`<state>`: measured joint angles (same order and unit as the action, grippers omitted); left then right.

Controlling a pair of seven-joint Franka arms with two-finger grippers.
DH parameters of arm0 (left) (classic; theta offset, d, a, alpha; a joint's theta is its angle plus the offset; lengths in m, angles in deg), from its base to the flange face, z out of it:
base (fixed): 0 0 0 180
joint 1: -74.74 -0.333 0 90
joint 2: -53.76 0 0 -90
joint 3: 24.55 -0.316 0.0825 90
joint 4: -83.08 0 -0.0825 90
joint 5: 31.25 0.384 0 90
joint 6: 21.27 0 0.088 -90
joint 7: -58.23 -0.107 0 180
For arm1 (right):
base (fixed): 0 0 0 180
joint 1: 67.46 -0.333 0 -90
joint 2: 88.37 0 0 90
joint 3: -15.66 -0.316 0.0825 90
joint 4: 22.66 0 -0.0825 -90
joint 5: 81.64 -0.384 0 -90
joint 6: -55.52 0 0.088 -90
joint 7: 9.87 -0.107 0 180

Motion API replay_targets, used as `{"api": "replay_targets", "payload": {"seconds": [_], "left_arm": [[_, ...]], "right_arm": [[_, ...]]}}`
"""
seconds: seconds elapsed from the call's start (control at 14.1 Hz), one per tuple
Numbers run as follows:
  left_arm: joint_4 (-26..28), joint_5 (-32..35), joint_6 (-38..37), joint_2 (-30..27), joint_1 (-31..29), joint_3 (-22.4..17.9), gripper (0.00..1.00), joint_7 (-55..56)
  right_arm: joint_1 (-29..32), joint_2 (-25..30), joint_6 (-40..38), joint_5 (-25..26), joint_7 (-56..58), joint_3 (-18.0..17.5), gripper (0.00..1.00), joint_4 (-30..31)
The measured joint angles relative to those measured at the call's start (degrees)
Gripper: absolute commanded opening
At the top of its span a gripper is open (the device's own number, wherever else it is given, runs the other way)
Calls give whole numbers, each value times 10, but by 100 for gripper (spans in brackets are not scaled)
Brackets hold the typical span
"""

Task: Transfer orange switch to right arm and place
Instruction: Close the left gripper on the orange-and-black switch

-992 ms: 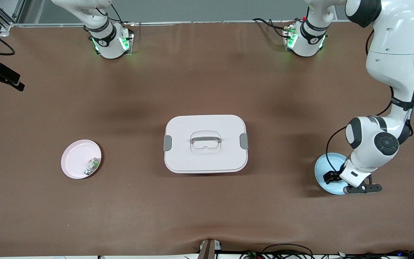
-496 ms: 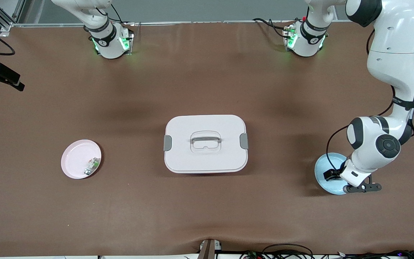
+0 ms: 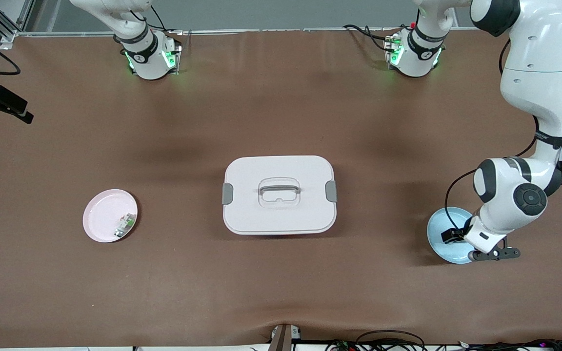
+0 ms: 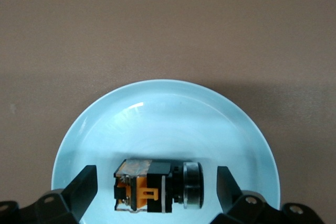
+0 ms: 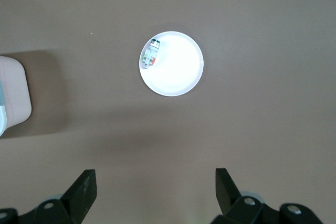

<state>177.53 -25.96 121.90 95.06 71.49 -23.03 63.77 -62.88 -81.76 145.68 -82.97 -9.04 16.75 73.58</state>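
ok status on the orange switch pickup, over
Left gripper open, low over pale blue round plate, fingers either side of small black-and-orange switch. Switch lying on plate, not gripped. Right gripper open, waiting high above the table. Nothing in the way.

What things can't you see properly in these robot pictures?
- Orange switch: in the front view the left arm's wrist hides it on the blue plate.
- Left gripper: wrist view's edge cuts off its body.
- Right gripper: partly outside the front view.
- Small part on the pink plate: too small to identify.
- White box: lid hides any contents.
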Motion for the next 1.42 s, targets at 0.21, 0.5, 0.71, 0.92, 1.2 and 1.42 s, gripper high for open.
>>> {"api": "replay_targets", "payload": {"seconds": [0.21, 0.5, 0.71, 0.92, 1.2, 1.42], "left_arm": [[0, 0, -1, 0, 0, 0, 100, 0], [0, 0, -2, 0, 0, 0, 100, 0], [3, 0, -5, 0, 0, 0, 100, 0], [6, 0, -6, 2, 0, 0, 100, 0], [8, 0, -6, 5, 0, 0, 97, 0], [9, 0, -6, 8, 0, 0, 72, 0]], "right_arm": [[0, 0, 0, 0, 0, 0, 100, 0], [0, 0, 0, 0, 0, 0, 100, 0], [0, 0, 0, 0, 0, 0, 100, 0], [0, 0, 0, 0, 0, 0, 100, 0], [0, 0, 0, 0, 0, 0, 100, 0], [0, 0, 0, 0, 0, 0, 100, 0]]}}
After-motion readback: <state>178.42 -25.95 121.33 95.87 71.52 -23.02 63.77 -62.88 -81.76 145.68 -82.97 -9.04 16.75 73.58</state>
